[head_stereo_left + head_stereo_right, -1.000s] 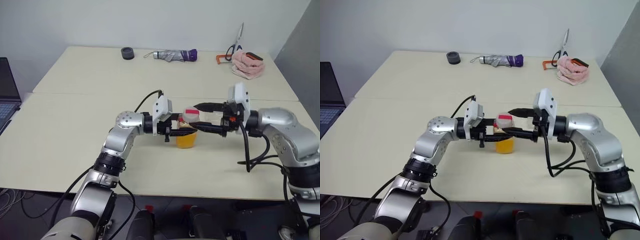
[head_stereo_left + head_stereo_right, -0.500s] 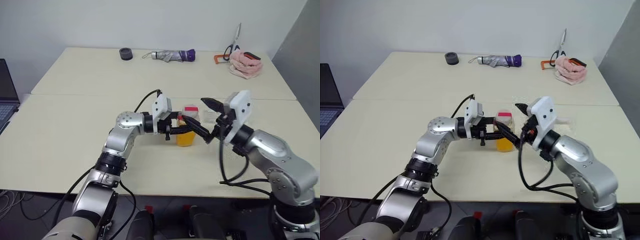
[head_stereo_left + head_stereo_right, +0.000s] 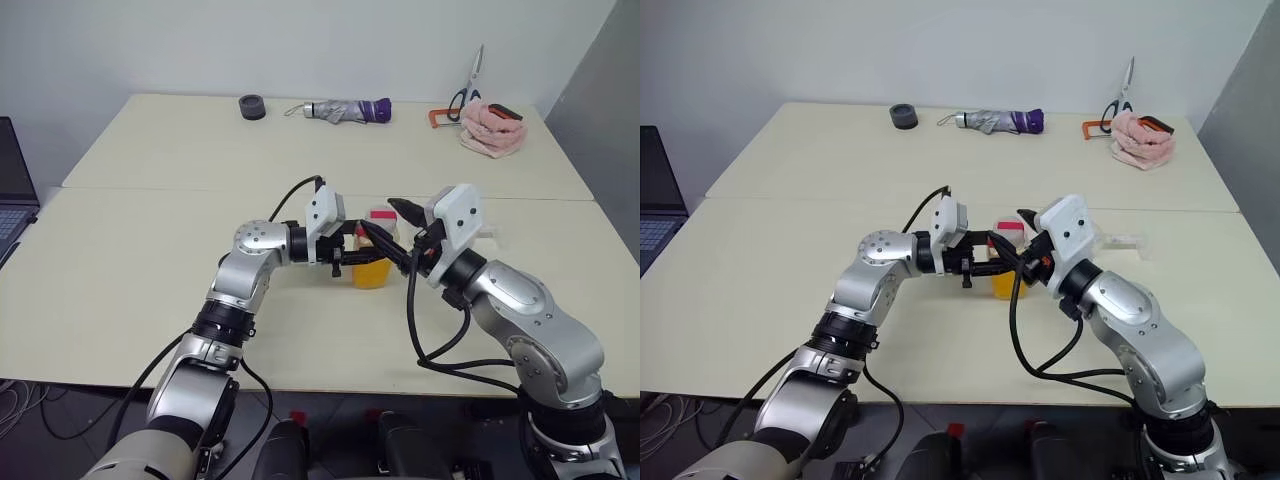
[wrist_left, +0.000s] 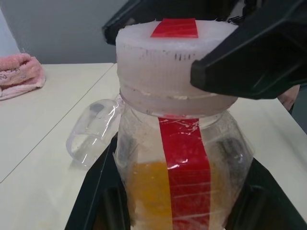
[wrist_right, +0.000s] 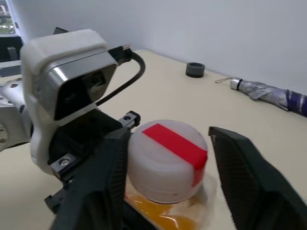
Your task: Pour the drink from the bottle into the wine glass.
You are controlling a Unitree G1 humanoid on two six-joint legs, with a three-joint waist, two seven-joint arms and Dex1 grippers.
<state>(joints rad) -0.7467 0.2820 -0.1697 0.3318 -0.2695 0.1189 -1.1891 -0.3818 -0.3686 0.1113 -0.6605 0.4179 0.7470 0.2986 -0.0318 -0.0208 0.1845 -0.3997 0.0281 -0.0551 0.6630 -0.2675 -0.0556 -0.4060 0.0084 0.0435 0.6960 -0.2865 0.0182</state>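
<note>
Cream surface (image 3: 150,230): bottle (image 3: 373,258) held upright mid-surface, clamped in left gripper (image 3: 357,262) jaws. Right gripper (image 3: 392,238) jaws parted astride cap (image 5: 168,160). Wine glass (image 4: 93,132) lies tipped beside. Risk: off-centre squeeze slips cap, drink (image 4: 146,194) spilled.

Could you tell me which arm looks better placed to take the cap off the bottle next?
The right, probably. The left gripper is shut on the bottle, holding it upright, while the right gripper's fingers straddle the cap, not yet closed on it.
</note>
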